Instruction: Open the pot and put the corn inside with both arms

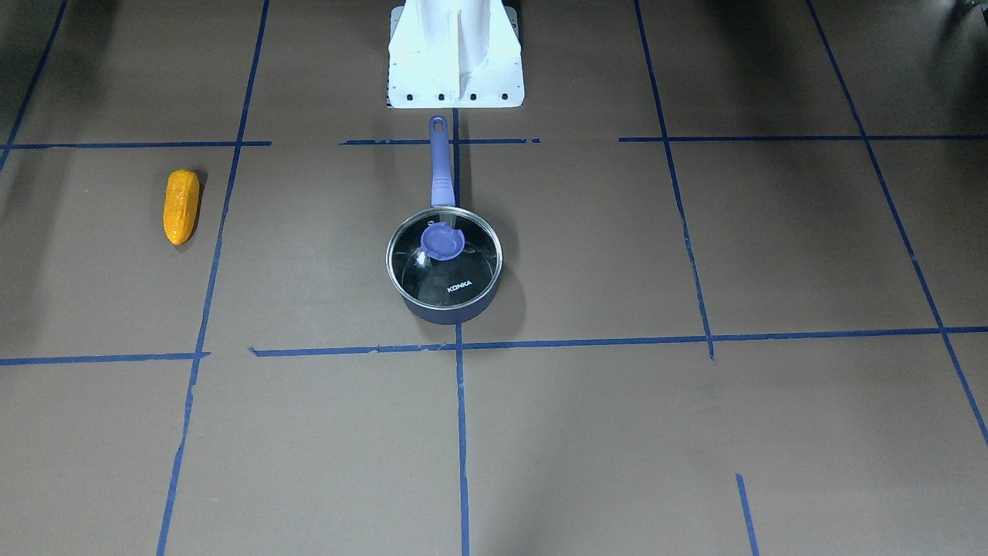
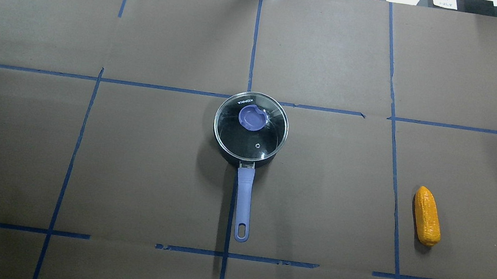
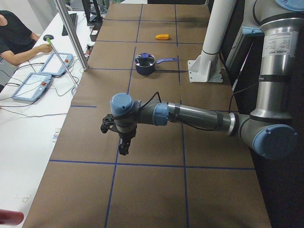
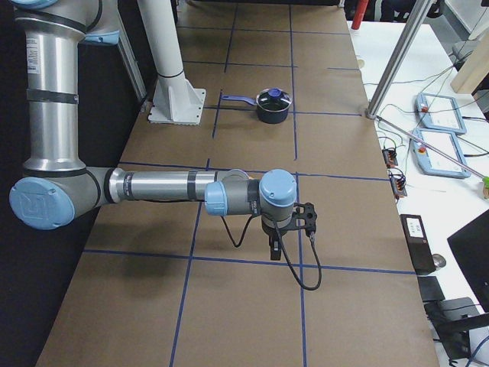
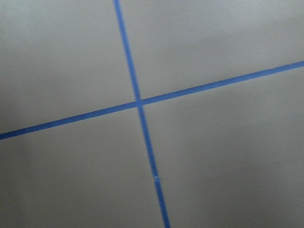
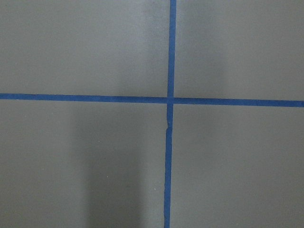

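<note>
The dark navy pot (image 1: 446, 309) stands mid-table with its glass KONKA lid (image 1: 444, 266) on, and its purple handle (image 1: 441, 166) points at the robot base. It also shows in the overhead view (image 2: 250, 128). The yellow-orange corn (image 2: 426, 222) lies flat on the robot's right side, far from the pot, and also shows in the front view (image 1: 181, 206). My left gripper (image 3: 122, 147) hangs over the table's left end, far from the pot (image 3: 144, 66). My right gripper (image 4: 273, 248) hangs over the right end. I cannot tell whether either is open or shut.
Brown paper with blue tape lines (image 2: 255, 39) covers the table. The white robot base (image 1: 455, 54) stands behind the pot handle. Both wrist views show only tape crosses on paper. An operator (image 3: 19, 40) sits at a side desk with tablets (image 3: 52, 66).
</note>
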`<state>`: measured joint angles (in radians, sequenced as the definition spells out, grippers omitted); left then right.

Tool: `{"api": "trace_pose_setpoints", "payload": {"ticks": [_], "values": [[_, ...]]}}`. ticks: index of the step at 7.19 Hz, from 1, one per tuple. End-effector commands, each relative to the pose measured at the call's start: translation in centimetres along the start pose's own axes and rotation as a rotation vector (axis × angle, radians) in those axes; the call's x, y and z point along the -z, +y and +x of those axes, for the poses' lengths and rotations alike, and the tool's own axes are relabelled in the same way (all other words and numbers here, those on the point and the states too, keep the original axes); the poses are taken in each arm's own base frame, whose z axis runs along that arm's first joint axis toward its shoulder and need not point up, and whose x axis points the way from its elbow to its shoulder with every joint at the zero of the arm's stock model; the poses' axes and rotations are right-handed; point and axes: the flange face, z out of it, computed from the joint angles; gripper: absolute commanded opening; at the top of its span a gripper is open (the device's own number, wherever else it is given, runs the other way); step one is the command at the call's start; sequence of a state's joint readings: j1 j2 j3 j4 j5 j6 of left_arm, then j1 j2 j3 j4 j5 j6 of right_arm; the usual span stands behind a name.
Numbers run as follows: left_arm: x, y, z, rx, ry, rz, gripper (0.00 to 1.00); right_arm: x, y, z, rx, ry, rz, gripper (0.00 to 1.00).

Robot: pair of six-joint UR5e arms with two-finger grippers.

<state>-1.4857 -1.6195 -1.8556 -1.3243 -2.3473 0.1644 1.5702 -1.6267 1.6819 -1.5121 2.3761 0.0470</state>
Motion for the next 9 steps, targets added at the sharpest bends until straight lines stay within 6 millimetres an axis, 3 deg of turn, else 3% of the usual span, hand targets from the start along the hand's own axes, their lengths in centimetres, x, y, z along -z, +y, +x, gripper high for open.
{"api": "trace_pose_setpoints", "payload": {"ticks": [1,2,3,4,6,8,9], "values": [[1.2,-4.2,8.2,-0.074,0.021,-0.070,1.00,0.5,-1.1,-0.7,0.023,-0.003,0.020,1.00],[2.1,-6.5,11.5,0.007,0.023,-0.076,1.00,0.0,-1.1,-1.2,0.034,-0.004,0.009,1.00],[2.6,-7.7,15.7,0.007,0.025,-0.056,1.00,-0.3,-1.2,-1.5,0.039,-0.006,0.005,1.00],[2.0,-8.8,21.2,-0.059,-0.014,-0.055,1.00,-0.3,-1.2,-1.5,0.036,-0.009,0.001,1.00],[1.0,-10.9,31.7,0.001,-0.003,-0.047,1.00,-0.2,-1.6,-2.0,0.050,-0.020,0.008,1.00],[0.5,-11.8,43.2,0.108,0.038,-0.045,1.00,-1.4,-1.8,-3.4,0.088,-0.017,-0.008,1.00],[-0.9,-11.3,47.9,0.101,0.025,-0.049,1.00,-1.3,-1.8,-3.5,0.088,-0.020,-0.007,1.00]]}}
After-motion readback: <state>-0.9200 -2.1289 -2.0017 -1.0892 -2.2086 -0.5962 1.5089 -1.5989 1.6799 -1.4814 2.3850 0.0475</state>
